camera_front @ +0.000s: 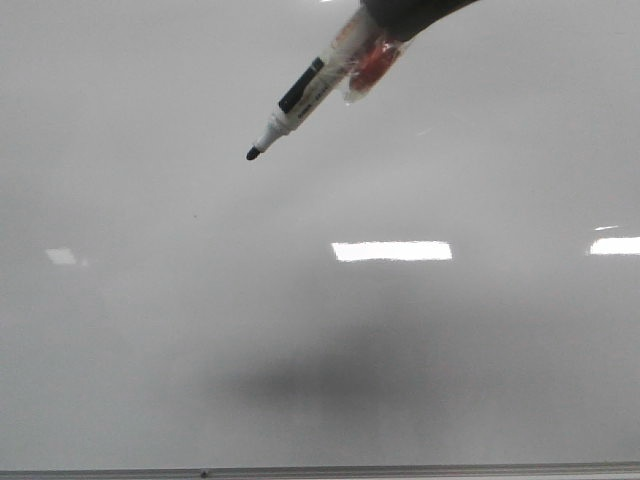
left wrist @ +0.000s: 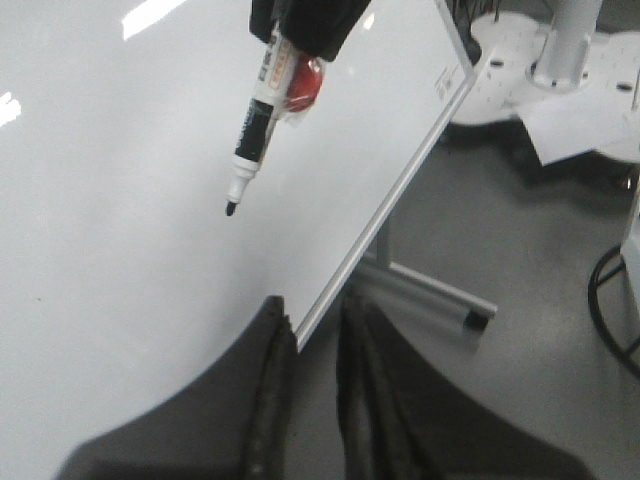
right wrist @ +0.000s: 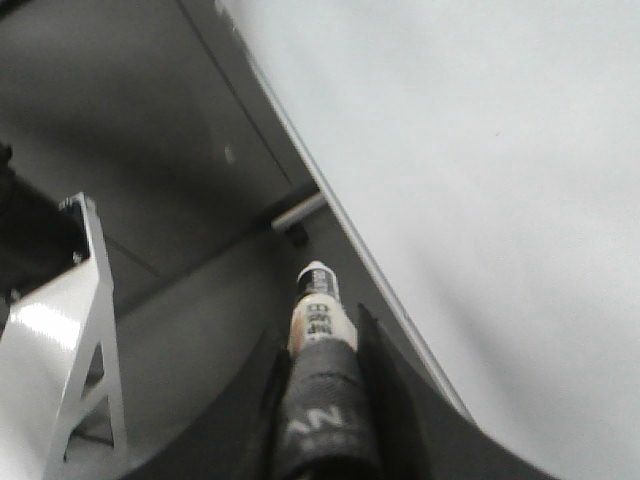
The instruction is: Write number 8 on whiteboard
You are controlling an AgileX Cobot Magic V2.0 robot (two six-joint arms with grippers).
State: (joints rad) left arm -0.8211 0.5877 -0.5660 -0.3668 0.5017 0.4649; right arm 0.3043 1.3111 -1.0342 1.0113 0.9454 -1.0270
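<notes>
The whiteboard [camera_front: 320,330] fills the front view, glossy grey-white with bright light reflections. No number 8 shows on it; only a tiny dark speck [camera_front: 196,214]. My right gripper [camera_front: 405,15] comes in from the top right, shut on a black-and-white marker [camera_front: 305,90] with a red piece taped to it [camera_front: 375,65]. The black tip [camera_front: 253,153] points down-left in front of the upper board, with no stroke at it. The right wrist view shows the marker [right wrist: 318,300] between the right gripper's [right wrist: 318,335] fingers. My left gripper [left wrist: 318,310] is empty, jaws nearly together, by the board's edge.
The board's thin metal bottom edge [camera_front: 320,470] runs along the front. In the left wrist view the board's stand foot [left wrist: 430,290] rests on grey floor, with a white base [left wrist: 520,60] and a black cable [left wrist: 610,300] beyond. A white frame [right wrist: 90,330] stands beside the board.
</notes>
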